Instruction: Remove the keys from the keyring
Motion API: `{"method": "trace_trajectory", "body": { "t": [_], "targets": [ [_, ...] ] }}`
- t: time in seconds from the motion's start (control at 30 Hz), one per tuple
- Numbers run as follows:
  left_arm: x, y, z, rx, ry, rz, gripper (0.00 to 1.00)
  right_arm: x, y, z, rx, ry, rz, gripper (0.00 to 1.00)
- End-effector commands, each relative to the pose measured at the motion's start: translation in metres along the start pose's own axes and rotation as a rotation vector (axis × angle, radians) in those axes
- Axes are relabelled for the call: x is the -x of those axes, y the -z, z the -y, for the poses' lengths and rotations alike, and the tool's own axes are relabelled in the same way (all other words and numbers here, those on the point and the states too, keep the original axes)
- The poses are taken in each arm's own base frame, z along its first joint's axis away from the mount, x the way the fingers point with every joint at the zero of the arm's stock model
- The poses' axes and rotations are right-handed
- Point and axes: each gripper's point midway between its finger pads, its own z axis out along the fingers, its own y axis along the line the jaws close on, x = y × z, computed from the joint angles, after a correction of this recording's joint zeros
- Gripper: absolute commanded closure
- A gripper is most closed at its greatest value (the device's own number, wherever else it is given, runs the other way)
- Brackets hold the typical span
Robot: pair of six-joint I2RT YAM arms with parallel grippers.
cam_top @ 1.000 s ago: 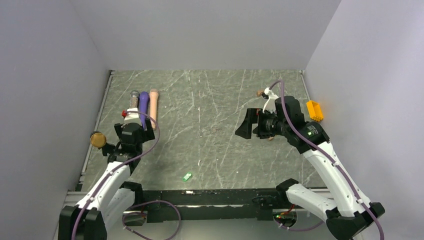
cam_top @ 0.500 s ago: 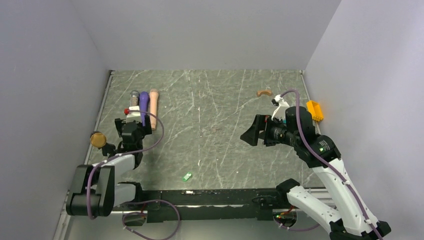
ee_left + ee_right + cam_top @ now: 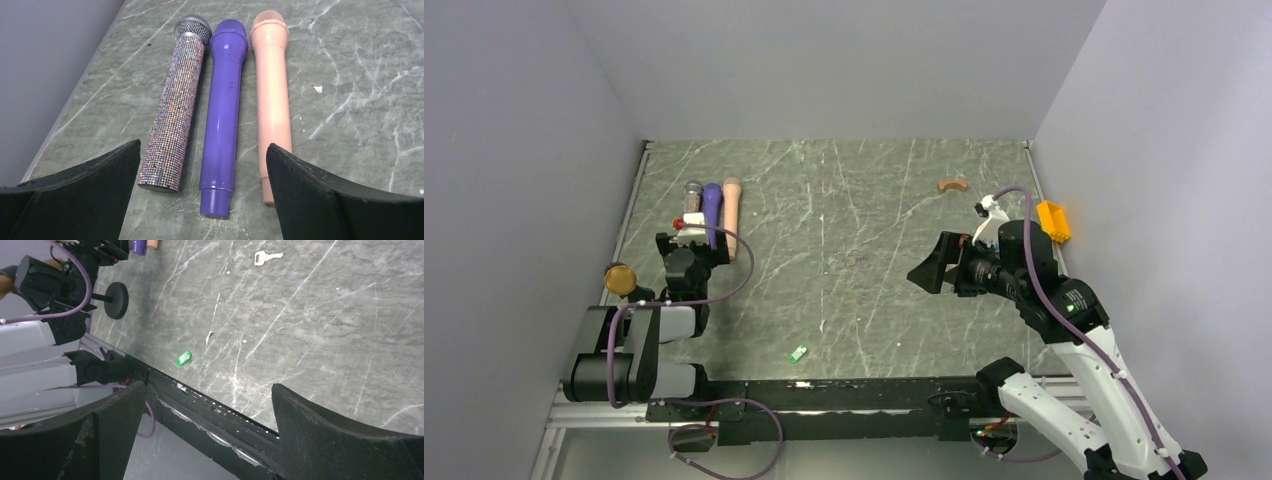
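Three microphones (image 3: 223,115) side by side — green key tag (image 3: 798,353) well apart.

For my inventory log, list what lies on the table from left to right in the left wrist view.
Left to right: sequined silver microphone → purple microphone → peach microphone.
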Motion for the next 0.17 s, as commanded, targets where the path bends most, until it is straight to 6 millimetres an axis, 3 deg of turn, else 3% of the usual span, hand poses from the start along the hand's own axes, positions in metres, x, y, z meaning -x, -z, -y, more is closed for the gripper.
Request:
{"method": "trace_trajectory", "body": {
  "t": [0.0, 0.13],
  "targets": [
    [0.0242, -0.0046, 0.0018, -0.015, 0.013, 0.088, 0.01, 0.0054, -0.0040, -0.0011, 0.000, -0.033, 0.026, 0.00],
    [0.0237, -0.0042, 0.0018, -0.016, 0.013, 0.088, 0.01, 0.0075, -0.0001, 0.0031, -0.026, -0.057, 0.055, 0.00]
  ]
}}
